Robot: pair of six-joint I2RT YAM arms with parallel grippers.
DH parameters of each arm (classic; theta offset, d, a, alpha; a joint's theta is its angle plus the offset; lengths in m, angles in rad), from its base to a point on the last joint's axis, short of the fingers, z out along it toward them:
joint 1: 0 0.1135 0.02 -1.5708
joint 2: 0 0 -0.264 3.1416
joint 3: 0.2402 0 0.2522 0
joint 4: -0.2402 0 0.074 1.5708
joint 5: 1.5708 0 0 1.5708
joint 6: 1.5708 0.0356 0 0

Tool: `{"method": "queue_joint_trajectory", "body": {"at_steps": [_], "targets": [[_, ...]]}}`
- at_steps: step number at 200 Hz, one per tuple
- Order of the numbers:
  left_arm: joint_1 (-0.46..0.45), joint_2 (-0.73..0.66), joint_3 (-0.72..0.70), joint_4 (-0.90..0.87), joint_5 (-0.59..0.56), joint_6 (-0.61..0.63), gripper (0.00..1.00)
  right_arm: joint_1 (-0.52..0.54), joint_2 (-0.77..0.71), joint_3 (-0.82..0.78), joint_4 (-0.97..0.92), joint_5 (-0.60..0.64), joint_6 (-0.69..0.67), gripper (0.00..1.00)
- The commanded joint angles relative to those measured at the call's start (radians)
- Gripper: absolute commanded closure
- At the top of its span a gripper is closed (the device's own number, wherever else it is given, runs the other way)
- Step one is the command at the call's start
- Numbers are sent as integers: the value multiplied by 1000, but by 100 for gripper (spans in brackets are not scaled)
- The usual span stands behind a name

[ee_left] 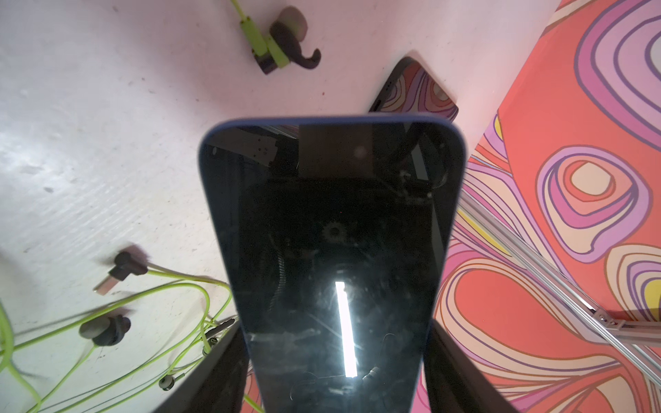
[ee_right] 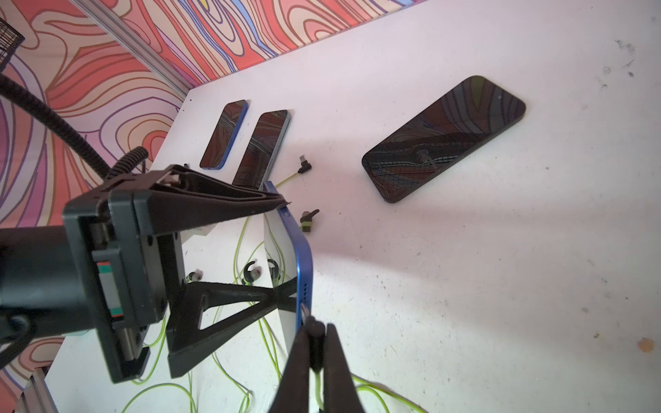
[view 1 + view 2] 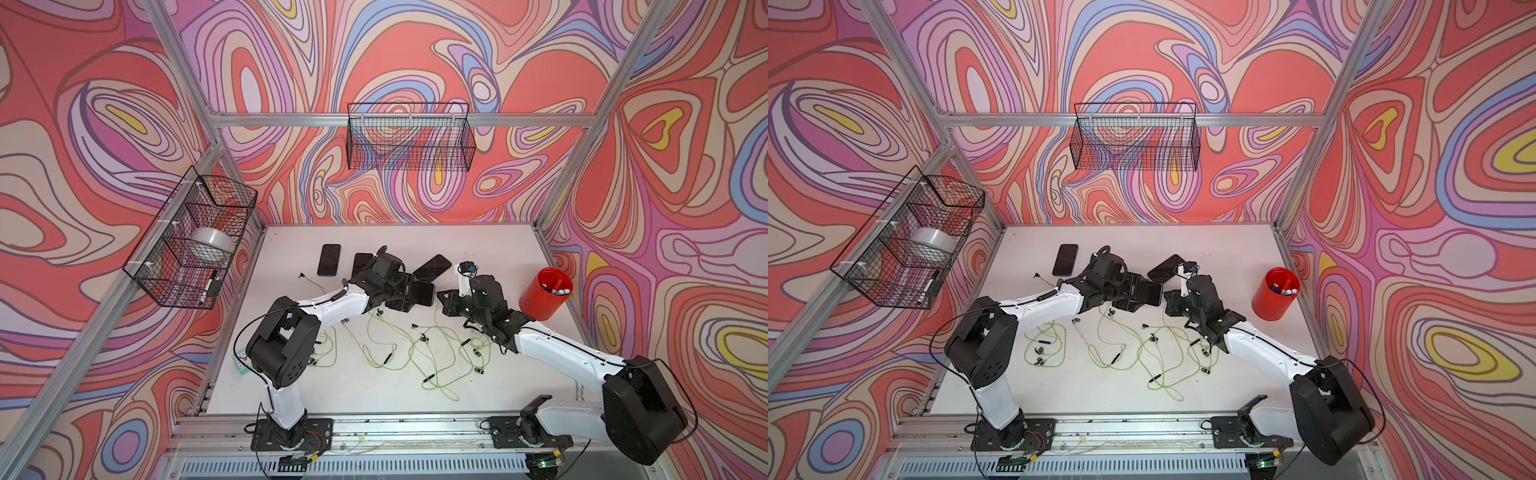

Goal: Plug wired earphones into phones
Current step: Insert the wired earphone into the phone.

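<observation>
My left gripper (image 1: 336,357) is shut on a blue-edged phone (image 1: 332,232), holding it by its long sides above the table; in both top views the held phone (image 3: 426,293) (image 3: 1152,291) sits mid-table. My right gripper (image 2: 314,332) is shut on the dark plug (image 2: 315,327) of one yellow-green earphone cord. The plug's metal tip touches the held phone's end edge (image 2: 303,286) at the port; how deep it sits I cannot tell. Three other phones (image 2: 224,134) (image 2: 264,146) (image 2: 443,137) lie flat on the table. The remaining earphones (image 3: 399,349) lie tangled near the front.
A red cup (image 3: 544,299) with markers stands at the right edge. Wire baskets hang on the back wall (image 3: 409,139) and the left wall (image 3: 191,237). A loose angled plug (image 2: 304,167) and earbuds (image 2: 308,220) lie near the held phone. A mint-green clock (image 3: 240,368) peeks from under the left arm.
</observation>
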Motion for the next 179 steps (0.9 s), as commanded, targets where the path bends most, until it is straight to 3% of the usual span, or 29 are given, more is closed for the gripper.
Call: {"method": "queue_joint_trajectory", "body": {"at_steps": [1,179], "targets": [[3,-42,0,41,8,-14,100,-2,24,-13,33,-21,9,100],[3,-46,3,53,27,-24,100,-2,71,-32,62,-34,17,100]]}}
